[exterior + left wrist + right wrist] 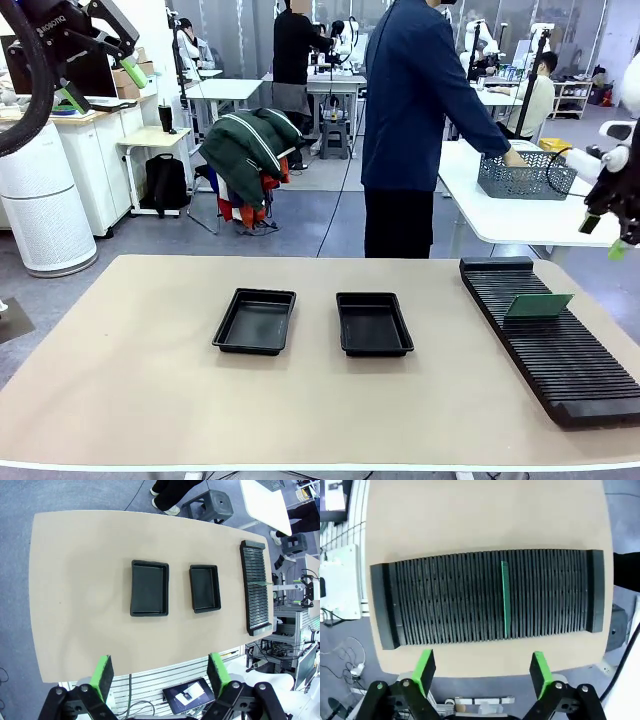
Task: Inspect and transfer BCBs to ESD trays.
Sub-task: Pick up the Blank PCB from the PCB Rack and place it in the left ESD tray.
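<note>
**A:** Which step is in hand?

**B:** The very start, I'd judge. The ESD trays [255,322] [374,325] lie empty side by side mid-surface, and the one BCB [537,305] I can see stands on edge in the slotted rack [560,350] at the robot's right.

**A:** And the grippers?

**B:** The left gripper [159,658] and right gripper [481,654] hang high, jaws wide, holding nothing. The right one looks straight down on the rack.

**A:** Next move?

**B:** Probably a straight descent, narrowing the jaws across the board's thickness without catching the ribs.

**A:** And the surroundings?

**B:** A beige surface [150,380] with rounded corners. Beyond it a person [410,120] in dark blue reaches to a wire basket [525,176] on a white table
</note>
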Controlling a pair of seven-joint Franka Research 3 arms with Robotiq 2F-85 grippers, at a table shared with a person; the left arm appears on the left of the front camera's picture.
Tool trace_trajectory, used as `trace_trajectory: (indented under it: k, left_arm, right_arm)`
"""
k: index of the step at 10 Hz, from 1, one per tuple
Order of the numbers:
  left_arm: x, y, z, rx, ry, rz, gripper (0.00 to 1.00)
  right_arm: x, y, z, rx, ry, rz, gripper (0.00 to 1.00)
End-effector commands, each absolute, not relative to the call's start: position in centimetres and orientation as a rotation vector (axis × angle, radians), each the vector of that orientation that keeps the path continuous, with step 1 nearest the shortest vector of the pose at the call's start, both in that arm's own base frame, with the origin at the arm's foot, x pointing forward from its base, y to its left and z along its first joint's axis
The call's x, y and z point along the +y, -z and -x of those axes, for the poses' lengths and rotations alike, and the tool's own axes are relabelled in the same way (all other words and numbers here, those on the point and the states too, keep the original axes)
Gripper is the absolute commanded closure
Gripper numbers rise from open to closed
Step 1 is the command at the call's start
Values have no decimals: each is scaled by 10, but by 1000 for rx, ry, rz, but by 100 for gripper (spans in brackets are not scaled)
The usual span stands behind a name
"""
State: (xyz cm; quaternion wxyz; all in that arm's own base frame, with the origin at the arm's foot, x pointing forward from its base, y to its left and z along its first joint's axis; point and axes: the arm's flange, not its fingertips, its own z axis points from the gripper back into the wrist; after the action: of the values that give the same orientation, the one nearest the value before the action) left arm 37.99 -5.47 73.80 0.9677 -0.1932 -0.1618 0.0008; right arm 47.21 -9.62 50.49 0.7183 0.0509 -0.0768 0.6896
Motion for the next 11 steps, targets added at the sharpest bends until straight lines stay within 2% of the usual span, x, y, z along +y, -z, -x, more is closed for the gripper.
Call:
trace_trajectory:
  k: [1, 4, 7, 11]
  left_arm:
    - [-54, -737, -379, -327, -3, 391, 0]
    - [-54, -737, -379, -327, -3, 391, 0]
    - [-54, -737, -379, -327, -3, 391, 0]
    - [-54, -737, -379, -327, -3, 391, 0]
  right_arm:
    - [-90, -478, -472, -176, -1577, -23, 0]
    - [-73, -440, -479, -204, -1599, 16, 0]
    - [-61, -419, -479, -231, -1597, 111, 0]
    - [-52, -390, -476, -278, -1582, 141, 0]
